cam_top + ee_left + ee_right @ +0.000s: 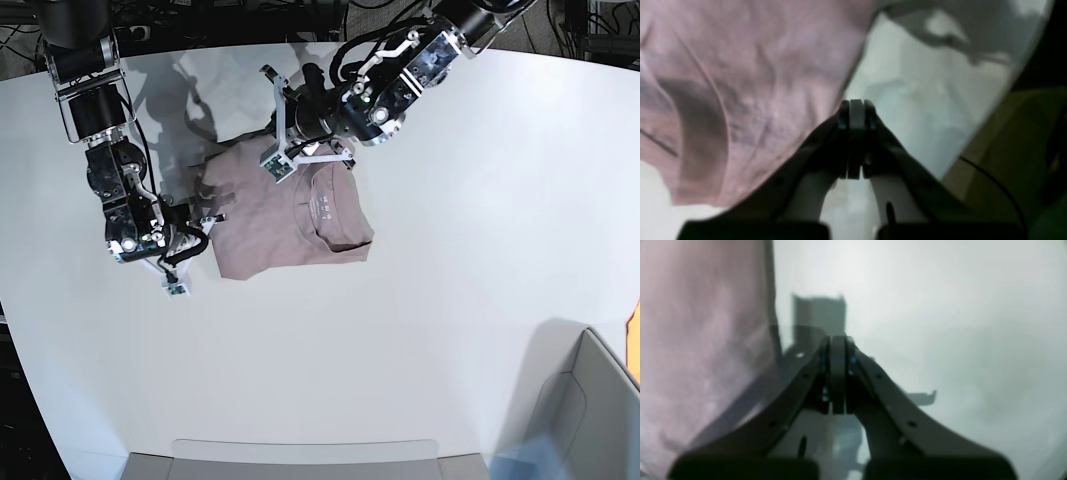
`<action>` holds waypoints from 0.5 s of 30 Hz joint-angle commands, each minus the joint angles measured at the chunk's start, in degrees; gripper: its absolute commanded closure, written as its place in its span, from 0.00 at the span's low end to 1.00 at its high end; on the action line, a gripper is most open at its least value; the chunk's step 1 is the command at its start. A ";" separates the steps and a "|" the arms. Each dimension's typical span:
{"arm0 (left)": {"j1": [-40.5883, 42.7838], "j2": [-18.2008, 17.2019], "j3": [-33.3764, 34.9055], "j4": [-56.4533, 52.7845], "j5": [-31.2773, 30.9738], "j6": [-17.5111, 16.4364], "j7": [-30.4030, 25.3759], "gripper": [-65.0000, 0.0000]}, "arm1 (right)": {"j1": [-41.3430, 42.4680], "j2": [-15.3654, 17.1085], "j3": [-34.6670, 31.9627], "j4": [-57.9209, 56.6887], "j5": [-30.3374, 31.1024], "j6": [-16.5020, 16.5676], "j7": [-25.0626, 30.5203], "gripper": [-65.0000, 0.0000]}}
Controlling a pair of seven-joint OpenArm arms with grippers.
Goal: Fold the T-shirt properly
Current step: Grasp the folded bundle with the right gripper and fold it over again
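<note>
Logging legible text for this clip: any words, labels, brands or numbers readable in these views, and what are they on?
No text is legible in any view.
Small white printed label inside the collar of the dusty mauve-pink cotton T-shirt: too small to read in the base view.
Both wrist views: blurred, with no lettering visible on the fabric, the white table or the dark grippers.
</note>
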 commanded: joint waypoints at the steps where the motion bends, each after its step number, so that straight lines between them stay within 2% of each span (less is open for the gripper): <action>1: -1.57 0.37 -0.12 -0.07 -0.33 -0.08 -0.65 1.00 | 0.58 0.68 -1.01 0.85 -0.20 0.10 0.15 1.00; 3: -2.01 0.01 -0.39 -1.75 -0.24 0.27 -0.56 1.00 | -0.92 0.59 -4.00 2.61 0.76 0.81 -0.47 1.00; 4: -2.45 -0.07 -1.27 -2.54 -0.07 1.76 -0.65 1.00 | -1.80 1.03 -5.84 4.54 1.82 2.57 -1.52 1.00; 5: -2.72 -0.07 -3.73 -3.24 0.63 4.75 -0.65 1.00 | -3.03 1.38 -7.69 7.09 2.61 5.56 -2.31 1.00; 7: -2.80 0.54 -13.14 -4.21 2.48 14.25 -0.65 1.00 | -6.19 2.52 -9.01 13.77 3.49 12.15 -2.75 1.00; 9: -2.63 1.51 -21.22 -4.12 2.39 20.14 -0.65 1.00 | -9.80 2.44 -7.78 19.75 3.40 15.58 -2.75 1.00; 11: -2.63 1.60 -26.76 -2.62 1.51 20.49 -0.38 1.00 | -13.40 2.26 -4.70 25.82 3.49 15.93 -2.84 1.00; 15: -2.45 1.16 -30.01 1.07 -0.33 18.64 1.37 1.00 | -17.53 2.17 0.49 32.50 3.49 15.93 -3.10 1.00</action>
